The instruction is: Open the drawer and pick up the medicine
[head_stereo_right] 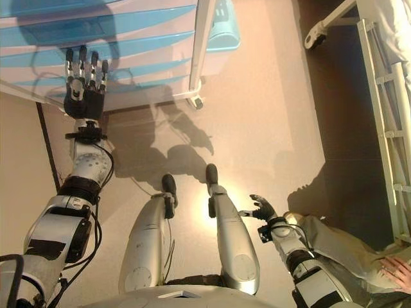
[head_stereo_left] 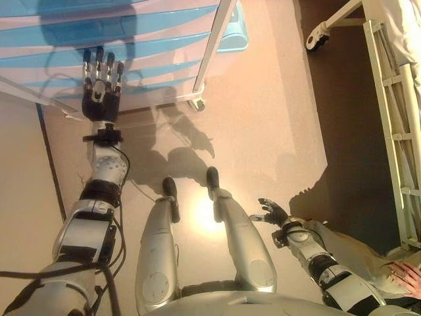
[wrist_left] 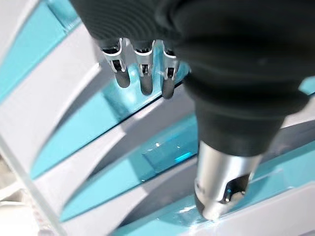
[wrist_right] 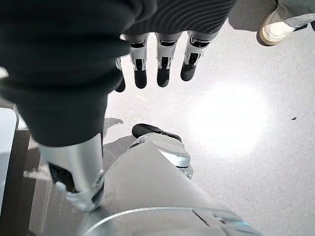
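Note:
A white drawer cabinet [head_stereo_left: 158, 39] with blue drawer fronts stands ahead at the upper left, its drawers shut. My left hand [head_stereo_left: 100, 84] is raised in front of the lower drawers, fingers straight and open, holding nothing. In the left wrist view the fingers [wrist_left: 141, 73] point at a blue drawer front [wrist_left: 123, 98] from close by. My right hand [head_stereo_left: 272, 212] hangs low at the lower right, open and empty; it also shows in the right wrist view [wrist_right: 162, 69]. No medicine is in view.
The cabinet stands on a white frame with a caster [head_stereo_left: 197, 103]. A bed frame with white rails [head_stereo_left: 395, 118] and a wheel [head_stereo_left: 317, 38] is at the right. A person's hand [head_stereo_left: 408, 276] rests at the lower right, and a shoe [wrist_right: 275, 24] shows on the floor.

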You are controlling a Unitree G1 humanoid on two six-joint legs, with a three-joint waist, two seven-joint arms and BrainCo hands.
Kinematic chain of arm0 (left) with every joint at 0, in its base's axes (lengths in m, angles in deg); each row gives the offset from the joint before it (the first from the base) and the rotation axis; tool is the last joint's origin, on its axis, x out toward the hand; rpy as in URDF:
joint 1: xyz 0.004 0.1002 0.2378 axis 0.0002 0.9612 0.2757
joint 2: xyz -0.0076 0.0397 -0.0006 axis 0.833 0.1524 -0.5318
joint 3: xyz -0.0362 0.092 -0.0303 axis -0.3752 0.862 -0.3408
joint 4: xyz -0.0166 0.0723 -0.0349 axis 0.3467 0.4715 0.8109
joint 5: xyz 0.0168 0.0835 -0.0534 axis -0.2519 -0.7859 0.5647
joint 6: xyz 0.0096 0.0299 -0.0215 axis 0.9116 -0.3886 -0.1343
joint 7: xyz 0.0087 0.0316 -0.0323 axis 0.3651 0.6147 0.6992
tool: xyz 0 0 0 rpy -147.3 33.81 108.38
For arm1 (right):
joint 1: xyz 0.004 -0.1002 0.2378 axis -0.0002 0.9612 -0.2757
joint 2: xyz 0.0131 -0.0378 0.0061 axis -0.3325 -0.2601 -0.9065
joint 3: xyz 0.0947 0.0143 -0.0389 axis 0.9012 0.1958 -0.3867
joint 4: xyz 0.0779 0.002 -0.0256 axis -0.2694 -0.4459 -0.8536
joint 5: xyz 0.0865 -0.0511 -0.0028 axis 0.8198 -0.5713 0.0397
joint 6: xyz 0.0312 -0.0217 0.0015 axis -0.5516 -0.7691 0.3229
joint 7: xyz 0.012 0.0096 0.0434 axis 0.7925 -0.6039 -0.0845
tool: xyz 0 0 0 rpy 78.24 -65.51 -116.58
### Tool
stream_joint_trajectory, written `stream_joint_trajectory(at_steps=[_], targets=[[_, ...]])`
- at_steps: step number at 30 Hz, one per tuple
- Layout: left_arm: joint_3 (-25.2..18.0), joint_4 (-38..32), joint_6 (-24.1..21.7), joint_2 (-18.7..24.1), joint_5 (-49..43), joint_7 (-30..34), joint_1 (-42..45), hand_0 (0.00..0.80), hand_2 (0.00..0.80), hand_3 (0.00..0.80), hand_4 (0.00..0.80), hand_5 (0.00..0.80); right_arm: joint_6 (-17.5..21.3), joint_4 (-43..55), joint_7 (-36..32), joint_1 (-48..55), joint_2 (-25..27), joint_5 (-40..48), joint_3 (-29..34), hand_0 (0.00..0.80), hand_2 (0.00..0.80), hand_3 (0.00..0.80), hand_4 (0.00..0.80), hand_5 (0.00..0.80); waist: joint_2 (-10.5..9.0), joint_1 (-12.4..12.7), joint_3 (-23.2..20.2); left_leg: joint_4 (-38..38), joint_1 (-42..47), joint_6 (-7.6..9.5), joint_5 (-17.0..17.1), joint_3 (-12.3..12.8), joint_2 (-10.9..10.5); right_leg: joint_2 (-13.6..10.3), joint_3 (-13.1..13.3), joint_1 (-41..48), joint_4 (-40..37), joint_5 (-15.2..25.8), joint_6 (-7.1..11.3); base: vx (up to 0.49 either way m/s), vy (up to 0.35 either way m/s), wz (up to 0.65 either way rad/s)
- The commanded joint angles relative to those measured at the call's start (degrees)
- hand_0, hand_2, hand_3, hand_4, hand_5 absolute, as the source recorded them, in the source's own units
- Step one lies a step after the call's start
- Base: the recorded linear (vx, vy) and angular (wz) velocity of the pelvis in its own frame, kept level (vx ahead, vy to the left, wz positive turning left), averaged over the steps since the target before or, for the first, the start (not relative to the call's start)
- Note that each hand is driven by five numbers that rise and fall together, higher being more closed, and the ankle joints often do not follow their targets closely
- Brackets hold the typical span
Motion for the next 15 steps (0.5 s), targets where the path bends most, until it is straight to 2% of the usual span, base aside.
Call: stream_joint_trajectory(at_steps=[1,8,15], targets=[[-3.10,-4.76,1.32,3.36,4.32,5.40,-3.26,0.000,0.000,0.000,0.000,0.000,0.04,2.03,-0.26,5.69,-1.02,0.37,-3.53,0.000,0.000,0.000,0.000,0.000,0.78,0.67,-2.01,2.86,-1.35,1.62,-3.77,0.41,-4.49,1.84,-1.95,4.06,-2.92,0.58,-0.46,0.032,-0.053,0.03],[-1.04,-2.88,5.01,4.42,-1.69,0.79,-3.38,0.000,0.000,0.000,0.000,0.000,-0.51,3.00,-0.49,5.38,-1.52,1.56,-3.92,0.000,0.000,0.000,0.000,0.000,0.31,1.35,-1.66,2.84,-1.06,1.90,-4.35,-0.01,-4.78,2.33,-2.16,5.67,-3.81,0.55,-0.38,0.027,-0.058,0.05],[-0.29,0.80,9.03,4.01,-4.08,-1.22,-0.09,0.000,0.000,0.000,0.000,0.000,-1.34,4.08,-0.03,5.32,-2.20,1.91,-3.72,0.000,0.000,0.000,0.000,0.000,0.03,2.01,-1.15,2.62,-0.78,2.09,-4.37,-0.22,-5.04,2.70,-2.39,6.86,-4.61,0.65,-0.26,0.013,-0.045,0.04]])
